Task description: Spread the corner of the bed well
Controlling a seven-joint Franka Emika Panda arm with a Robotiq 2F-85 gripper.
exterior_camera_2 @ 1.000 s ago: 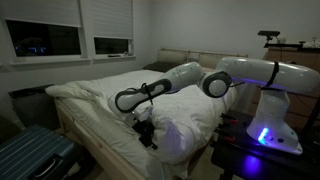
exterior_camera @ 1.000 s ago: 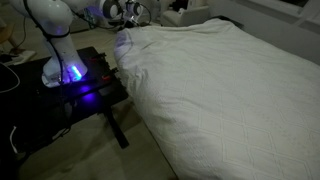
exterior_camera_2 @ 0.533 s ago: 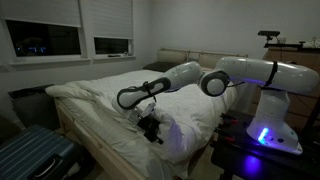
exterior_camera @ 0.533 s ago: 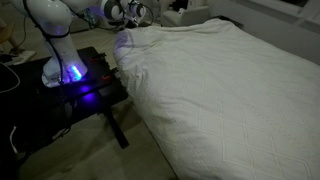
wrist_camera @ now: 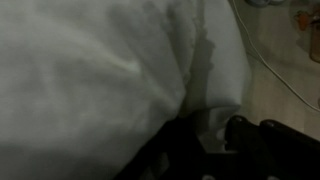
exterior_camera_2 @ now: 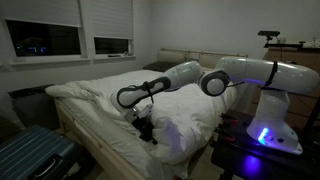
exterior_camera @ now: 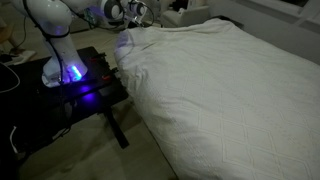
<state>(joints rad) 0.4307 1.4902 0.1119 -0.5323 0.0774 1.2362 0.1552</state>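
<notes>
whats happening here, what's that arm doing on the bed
A white robot arm on a small black table beside the bed reaches over the mattress. Its gripper is down at the puffy corner of the white duvet, which lies wrinkled. The wrist view is too blurred to tell whether the jaws hold the fabric.

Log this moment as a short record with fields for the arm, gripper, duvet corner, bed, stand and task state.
arm: white arm stretched from its base over the side of the bed
gripper: gripper low against the duvet fabric; partly open; whether it is closing cannot be told
corner: corner puffy and wrinkled, bunched beside the gripper
bed: bed with a white quilted cover, mostly smooth away from the corner
stand: black table next to the bed, carrying the robot base
task state: corner not yet spread flat
</notes>
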